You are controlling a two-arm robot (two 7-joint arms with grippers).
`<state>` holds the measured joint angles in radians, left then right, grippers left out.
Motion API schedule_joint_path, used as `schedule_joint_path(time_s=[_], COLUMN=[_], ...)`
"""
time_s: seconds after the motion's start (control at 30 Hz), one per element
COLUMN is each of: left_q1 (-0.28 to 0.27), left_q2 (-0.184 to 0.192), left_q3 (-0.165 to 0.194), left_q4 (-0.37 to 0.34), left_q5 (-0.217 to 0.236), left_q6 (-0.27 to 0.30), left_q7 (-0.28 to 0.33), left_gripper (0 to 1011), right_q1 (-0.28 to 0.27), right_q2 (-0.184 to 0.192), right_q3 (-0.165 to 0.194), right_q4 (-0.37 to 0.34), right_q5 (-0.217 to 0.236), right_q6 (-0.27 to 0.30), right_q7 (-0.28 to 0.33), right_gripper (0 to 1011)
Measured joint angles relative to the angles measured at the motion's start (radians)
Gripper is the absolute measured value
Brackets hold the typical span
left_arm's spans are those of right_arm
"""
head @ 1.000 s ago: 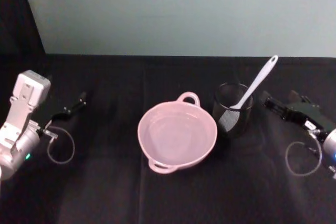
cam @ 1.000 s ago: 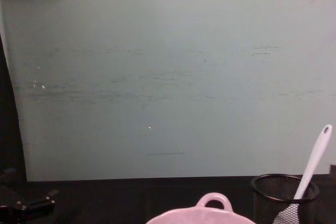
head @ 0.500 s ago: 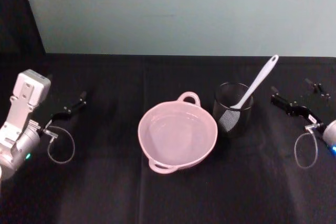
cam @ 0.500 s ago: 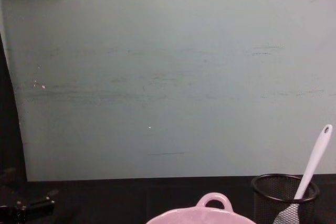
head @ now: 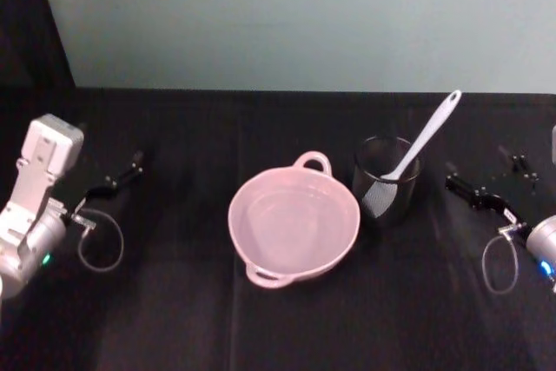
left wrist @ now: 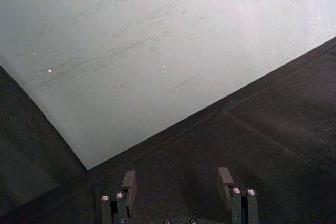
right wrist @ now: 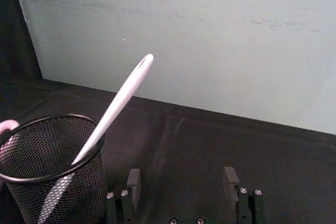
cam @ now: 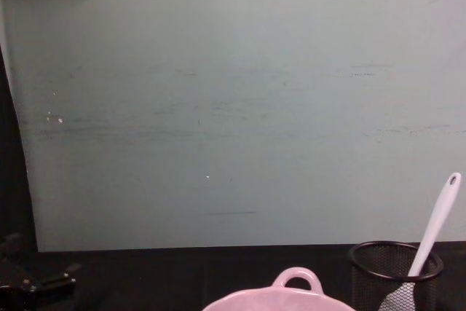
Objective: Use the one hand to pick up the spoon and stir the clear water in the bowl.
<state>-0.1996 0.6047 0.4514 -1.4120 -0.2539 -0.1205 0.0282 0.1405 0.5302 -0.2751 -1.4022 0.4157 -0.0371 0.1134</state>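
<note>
One of each in the head view: bowl [head: 294, 234], spoon [head: 419, 143], mesh cup [head: 385, 182]; two grippers.
Bowl: pale pink, round, smooth, loop handles on its rim, centre of the frame on the black cloth [head: 261, 327].
Spoon: slim white plastic, paddle head down in the cup right of the bowl, handle leaning to the upper right.
Right gripper [head: 495, 182]: right edge of the frame, well apart from the cup, fingers spread, holding nothing.
Left gripper [head: 113, 178]: left edge, jaw state not clear here.
Left wrist view: two fingers [left wrist: 226, 181] wide apart over bare cloth, empty.
Right wrist view: fingers [right wrist: 231, 179] wide apart, empty; black wire cup [right wrist: 52, 169] at lower left, spoon [right wrist: 113, 107] slanting out of it.
Chest view: bowl rim [cam: 280, 299] at bottom centre, cup [cam: 394, 274] and spoon [cam: 434, 225] at lower right, matte pale green wall [cam: 233, 107] behind.
</note>
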Motion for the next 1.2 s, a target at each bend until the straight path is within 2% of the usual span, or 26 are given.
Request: schedule_joint_path(time_s=[1.2], left_q1=[0.0], left_q2=[0.0], left_q3=[0.0], left_q4=[0.0], left_q5=[0.0], left_q6=[0.0], left_q7=[0.0], left_gripper=[1011], right_q1=[-0.001], right_q2=[-0.003], right_q3=[0.003], right_q4=[0.003], right_q5=[0.0], right_q6=[0.001], right_q7=[0.007], right_gripper=[1002])
